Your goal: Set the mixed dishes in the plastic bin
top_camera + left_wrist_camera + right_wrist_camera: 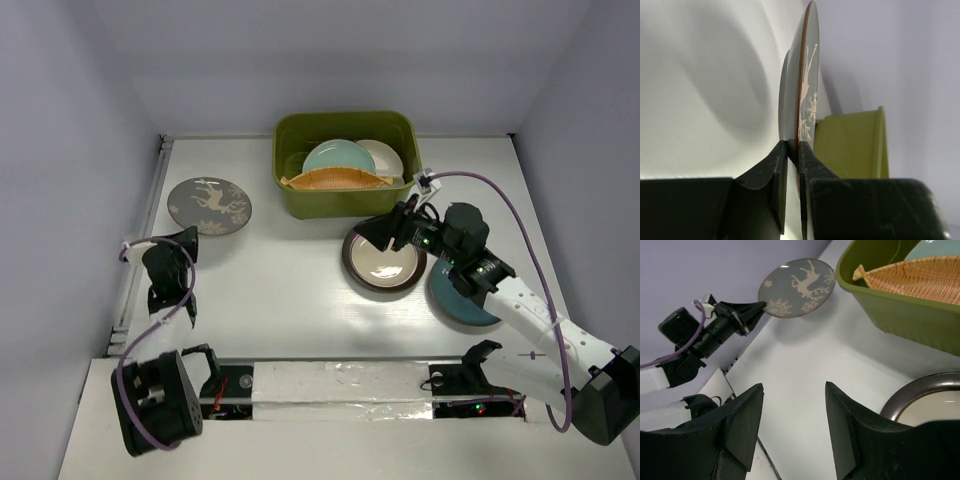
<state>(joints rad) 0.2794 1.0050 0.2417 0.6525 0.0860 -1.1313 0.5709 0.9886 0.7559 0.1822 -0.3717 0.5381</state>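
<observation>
The left gripper (793,149) pinches only the rim of the deer plate (208,206), upper left; that thin hold may slip. The right gripper (794,387) gapes.

The bin (345,203) was olive-green. Inside it, the leaf-shaped plate (335,180) was orange with woven ribbing, the round plate (338,157) pale teal and the back plate (388,155) cream. The deer plate (209,205) was grey with white deer and snowflakes. The rimmed plate (384,268) was cream with a dark brown rim, and the plate beside it (452,300) dark teal. The counter (290,300) was white.
</observation>
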